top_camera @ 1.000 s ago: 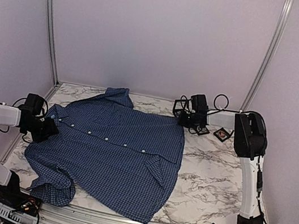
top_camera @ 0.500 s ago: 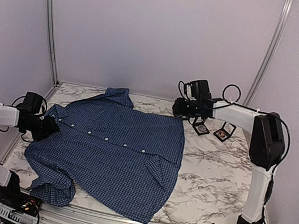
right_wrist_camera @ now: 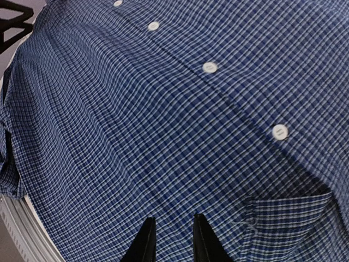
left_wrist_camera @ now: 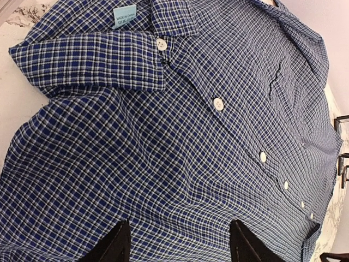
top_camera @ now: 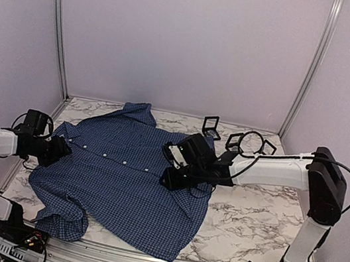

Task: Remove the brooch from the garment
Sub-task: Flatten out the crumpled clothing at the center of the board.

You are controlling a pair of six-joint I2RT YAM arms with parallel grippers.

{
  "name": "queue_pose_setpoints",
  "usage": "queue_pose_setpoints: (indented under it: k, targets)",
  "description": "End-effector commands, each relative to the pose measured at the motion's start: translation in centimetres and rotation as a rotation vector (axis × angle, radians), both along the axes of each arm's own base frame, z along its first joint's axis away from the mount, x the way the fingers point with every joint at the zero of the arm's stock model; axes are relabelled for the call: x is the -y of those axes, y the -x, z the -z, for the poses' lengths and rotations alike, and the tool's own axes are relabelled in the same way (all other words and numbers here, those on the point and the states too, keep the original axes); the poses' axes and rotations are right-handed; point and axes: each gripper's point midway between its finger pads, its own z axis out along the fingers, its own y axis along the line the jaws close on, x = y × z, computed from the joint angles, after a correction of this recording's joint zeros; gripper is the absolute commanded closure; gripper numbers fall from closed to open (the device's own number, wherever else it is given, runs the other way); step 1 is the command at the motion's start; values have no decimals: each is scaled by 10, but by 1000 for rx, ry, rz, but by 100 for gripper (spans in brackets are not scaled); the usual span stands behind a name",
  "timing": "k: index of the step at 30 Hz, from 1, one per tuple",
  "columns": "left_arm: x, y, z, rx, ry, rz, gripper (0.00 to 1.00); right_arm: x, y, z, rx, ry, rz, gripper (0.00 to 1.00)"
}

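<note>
The dark blue checked shirt (top_camera: pixel 127 177) lies flat on the marble table, collar to the left. The brooch shows faintly in the right wrist view, at the edge of a folded flap of cloth. My left gripper (top_camera: pixel 62 150) is at the collar end. In the left wrist view it (left_wrist_camera: pixel 178 246) is wide open and empty over the cloth (left_wrist_camera: pixel 163 142) below the collar. My right gripper (top_camera: pixel 167 175) hovers over the shirt's right half near the button row. In the right wrist view it (right_wrist_camera: pixel 172 240) has its jaws a narrow gap apart, empty, just over the cloth (right_wrist_camera: pixel 136 120) beside the folded flap (right_wrist_camera: pixel 289 224).
Three small black square frame boxes stand at the back right: one (top_camera: pixel 211 125) upright, two (top_camera: pixel 234 141) (top_camera: pixel 267 146) partly behind the right arm's cable. Metal posts (top_camera: pixel 58 24) stand at the back corners. The table's front edge (top_camera: pixel 140 260) lies just below the shirt hem.
My right arm has swung from the frame boxes at the back right forward and left over the shirt's middle. My left gripper has barely moved.
</note>
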Motion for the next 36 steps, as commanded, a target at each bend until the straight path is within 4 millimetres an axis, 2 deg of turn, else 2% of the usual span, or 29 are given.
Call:
queue_pose_setpoints:
  k: [1, 6, 11, 15, 21, 28, 31, 36]
  targets:
    - [3, 6, 4, 1, 19, -6, 36, -20, 39, 1, -59, -48, -42, 77]
    - [2, 8, 8, -3, 19, -12, 36, -8, 52, 31, -109, -1, -33, 77]
    - [1, 7, 11, -14, 13, -12, 36, 18, 47, 50, -100, 90, 28, 77]
    - [1, 6, 12, -18, 9, -7, 36, 42, 41, 54, -78, 141, 93, 77]
    - [1, 3, 14, -30, 3, -5, 36, 80, 30, 41, -34, 176, 194, 75]
    - [1, 1, 14, -29, -4, 1, 36, 125, 16, 43, -26, 207, 302, 74]
    - [1, 1, 14, -28, -6, 4, 36, 123, 13, 31, 7, 206, 295, 74]
    - [1, 0, 15, -27, -7, 6, 36, 85, 17, 14, 47, 196, 209, 69]
